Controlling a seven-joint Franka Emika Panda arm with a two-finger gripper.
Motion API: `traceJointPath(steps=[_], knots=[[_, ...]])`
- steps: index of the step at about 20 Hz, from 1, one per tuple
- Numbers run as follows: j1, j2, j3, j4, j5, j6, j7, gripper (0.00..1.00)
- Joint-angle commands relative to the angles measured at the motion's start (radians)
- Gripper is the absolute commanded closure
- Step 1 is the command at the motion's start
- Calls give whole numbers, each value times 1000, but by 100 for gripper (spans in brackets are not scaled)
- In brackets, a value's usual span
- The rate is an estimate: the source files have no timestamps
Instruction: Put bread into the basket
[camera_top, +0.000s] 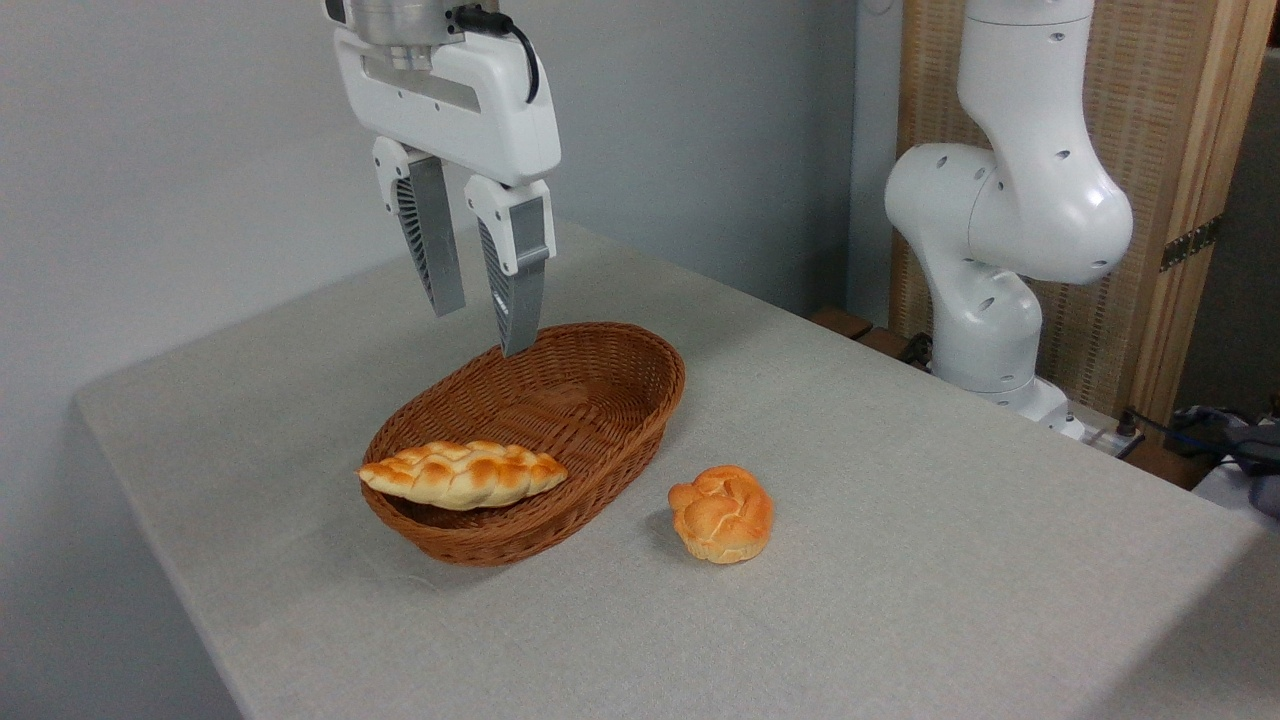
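The jaws of the gripper (480, 325) hang parted and empty above the near end of the basket (640, 395). The bread (462, 474) lies at the near end, propped across the rim with its left tip overhanging. Nudging the basket could tip the loaf out onto the worktop (900, 560), near the round bun (722, 513).

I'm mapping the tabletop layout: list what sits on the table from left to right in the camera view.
Braided loaf, lying in the near-left end of the wicker basket → round knotted bun on the cloth to the basket's right → robot arm base at the far right.
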Motion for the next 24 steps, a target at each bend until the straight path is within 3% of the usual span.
traceJointPath(steps=[1, 11, 13, 16, 24], knots=[[-6, 22, 6, 51, -50, -49, -13, 0], [-21, 19, 7, 48, -55, -59, -12, 0], [-29, 19, 28, 50, -55, -59, -12, 0], [-96, 21, 107, 50, -55, -59, -4, 0], [-127, 22, 147, 50, -53, -59, -3, 0]])
